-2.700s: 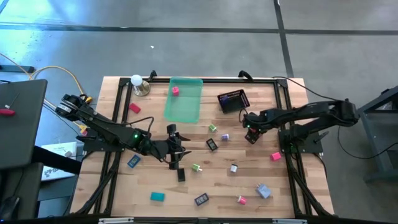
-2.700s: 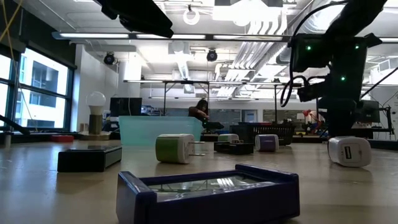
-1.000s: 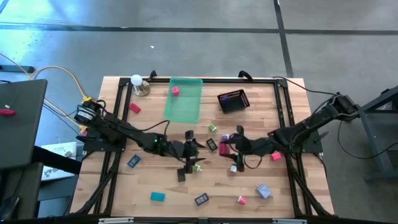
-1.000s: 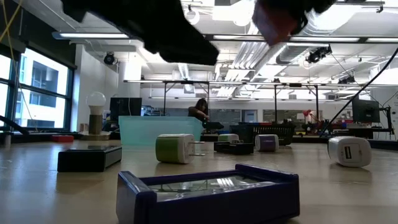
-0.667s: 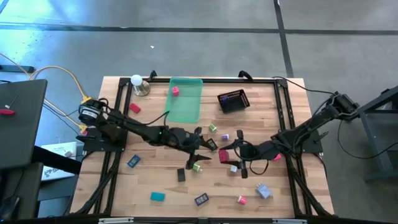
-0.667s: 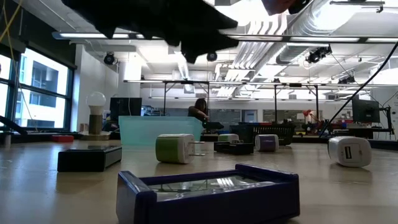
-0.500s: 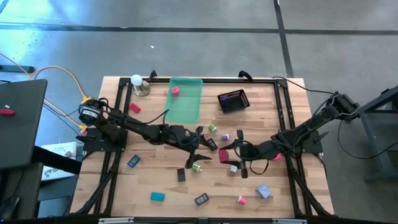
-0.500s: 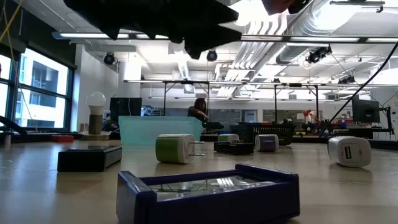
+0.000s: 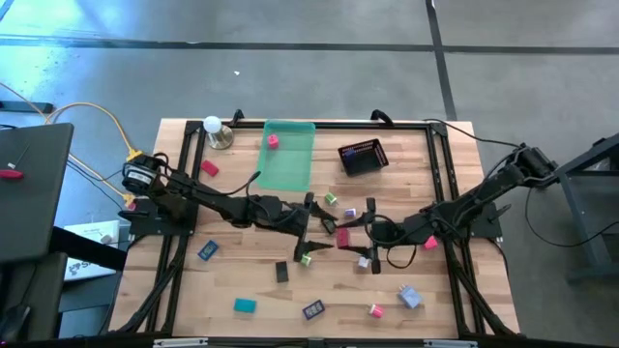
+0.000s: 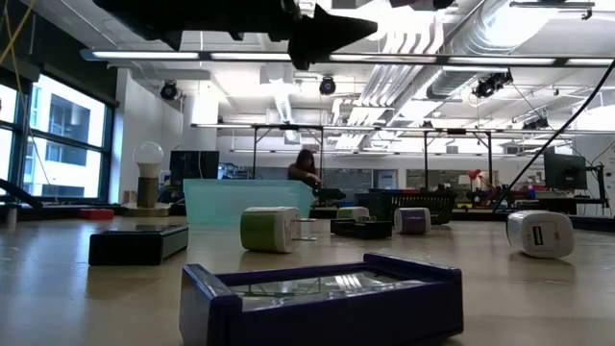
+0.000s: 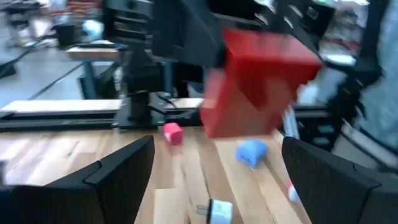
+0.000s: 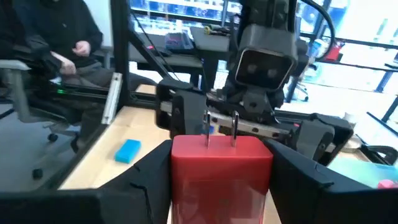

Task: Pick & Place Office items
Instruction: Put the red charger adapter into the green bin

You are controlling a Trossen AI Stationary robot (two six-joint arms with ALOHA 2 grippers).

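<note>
A red plug block (image 12: 221, 168) with two metal prongs hangs over the table's middle, and my right gripper (image 9: 346, 235) is shut on it. My left gripper (image 9: 311, 227) faces it from the table's left, level and wide open. In the left wrist view the block (image 11: 258, 84) floats ahead of that gripper's fingers, untouched. Other office items lie flat on the wood: a green-and-white one (image 9: 306, 258), a black one (image 9: 281, 272), a white one (image 9: 364, 259) and a teal one (image 9: 245, 304). A pink piece (image 9: 274, 141) lies in the green tray (image 9: 290, 169). My right gripper pinches the red block by two opposite sides (image 12: 176, 177) between its two fingers. The fingers lie about level and come from the table's right. The block is lifted clear of the table, with its prongs (image 12: 221, 127) pointing up.
The black mesh basket (image 9: 363, 157) stands at the far right of middle, and a light bulb on a base (image 9: 214, 127) at the far left. Blue (image 9: 208, 251), navy (image 9: 312, 310), pink (image 9: 428, 244) and lavender (image 9: 408, 296) pieces lie scattered over the near half.
My left gripper now has a finger above the green-and-white piece. It has gone up and toward the table's right edge and the red block, tipping from pointing downward to about level. The red block stays in my right gripper, clear of the table.
</note>
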